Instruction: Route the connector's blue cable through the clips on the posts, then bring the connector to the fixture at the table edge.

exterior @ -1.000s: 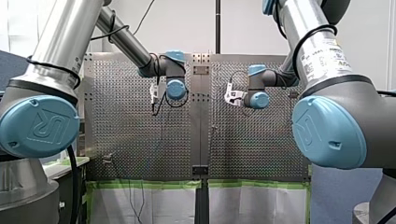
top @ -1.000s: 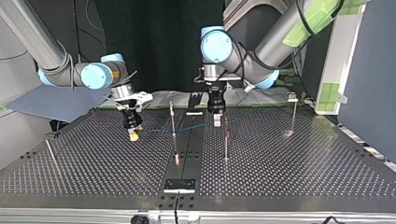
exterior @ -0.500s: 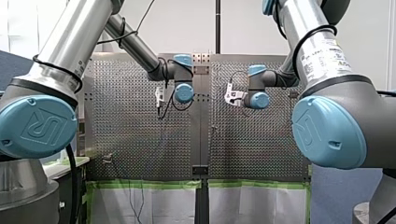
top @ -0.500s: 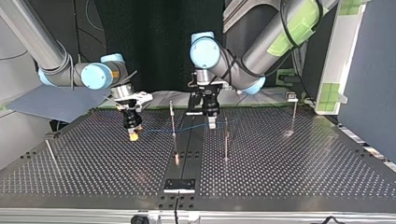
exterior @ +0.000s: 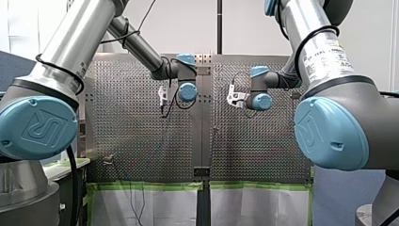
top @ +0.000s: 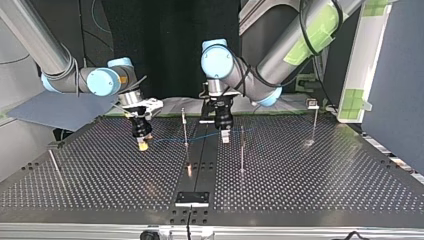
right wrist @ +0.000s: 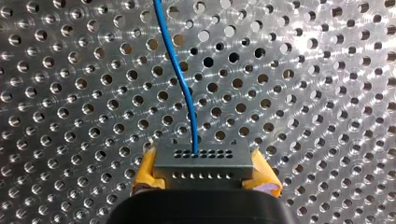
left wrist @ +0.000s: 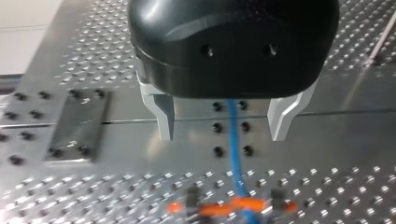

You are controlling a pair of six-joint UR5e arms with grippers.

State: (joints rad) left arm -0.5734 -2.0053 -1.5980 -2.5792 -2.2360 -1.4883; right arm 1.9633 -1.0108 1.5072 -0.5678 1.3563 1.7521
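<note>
My right fingers, fitted with yellow pads, are clamped on the two short sides of the grey rectangular connector. The connector is held close over the perforated metal bench, at the top view's left. The thin blue cable leaves the connector's holed face and runs ahead over the bench. In the top view it passes a thin upright metal post; whether it sits in a clip there cannot be told. My left fingers, bare metal, stand apart and grip nothing. The cable runs between them, touching neither. Ahead of them it crosses an orange part, too blurred to identify.
</note>
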